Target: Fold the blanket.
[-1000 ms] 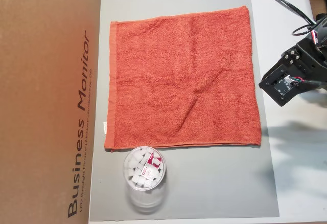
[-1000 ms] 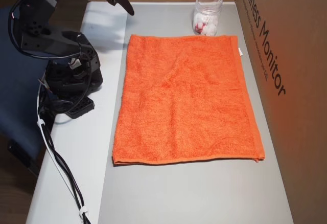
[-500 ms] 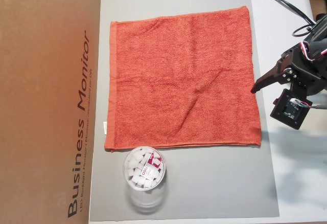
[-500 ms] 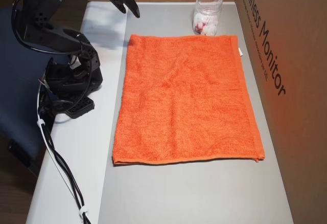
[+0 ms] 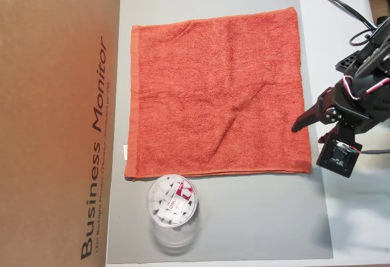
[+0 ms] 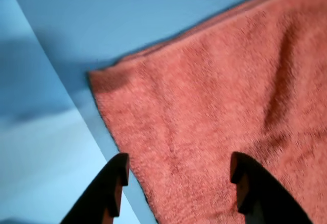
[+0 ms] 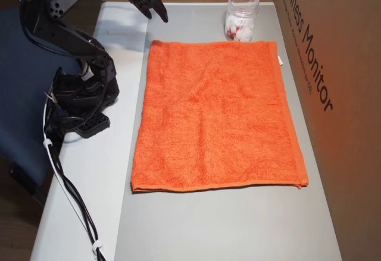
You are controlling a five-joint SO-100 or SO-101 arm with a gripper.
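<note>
While the end effector hangs parted, the blanket lies flat beneath

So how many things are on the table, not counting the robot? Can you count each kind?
Orange-red blanket: 1
Clear plastic jar with small white pieces inside: 1
Brown cardboard box printed "Business Monitor": 1
Grey mat under the blanket: 1
Total: 4

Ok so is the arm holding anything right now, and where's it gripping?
Nothing is held. The gripper has its jaws open and empty, above a corner of the blanket, which lies flat on the mat.
</note>
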